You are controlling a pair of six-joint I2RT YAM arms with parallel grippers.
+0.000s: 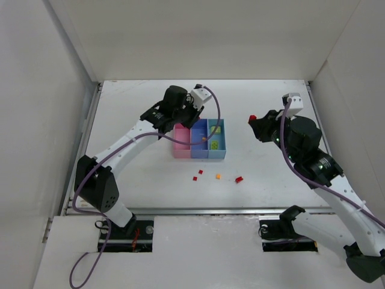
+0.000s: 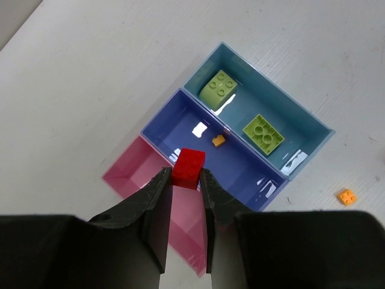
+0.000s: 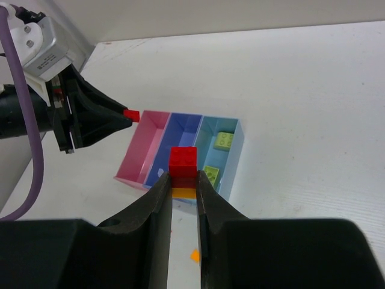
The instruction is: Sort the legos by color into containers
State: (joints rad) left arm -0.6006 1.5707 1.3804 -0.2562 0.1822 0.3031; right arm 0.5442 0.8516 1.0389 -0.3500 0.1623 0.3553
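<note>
Now: left gripper (image 2: pixel 186 180) pinches red brick (image 2: pixel 189 167) by its side walls, above pink bin (image 2: pixel 129 171) rim; right gripper (image 3: pixel 183 183), right of that bin, clamps red-and-orange stack (image 3: pixel 183 161). Likely light, rigid, slick; grip flat faces

White, lightly marked table (image 1: pixel 150 180) — plain white walls (image 1: pixel 36 90) on three sides

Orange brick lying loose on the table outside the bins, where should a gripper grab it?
Probably from straight above, pinching two opposite flat side walls: the orange brick sits studs up on the table, nothing touching it.
</note>
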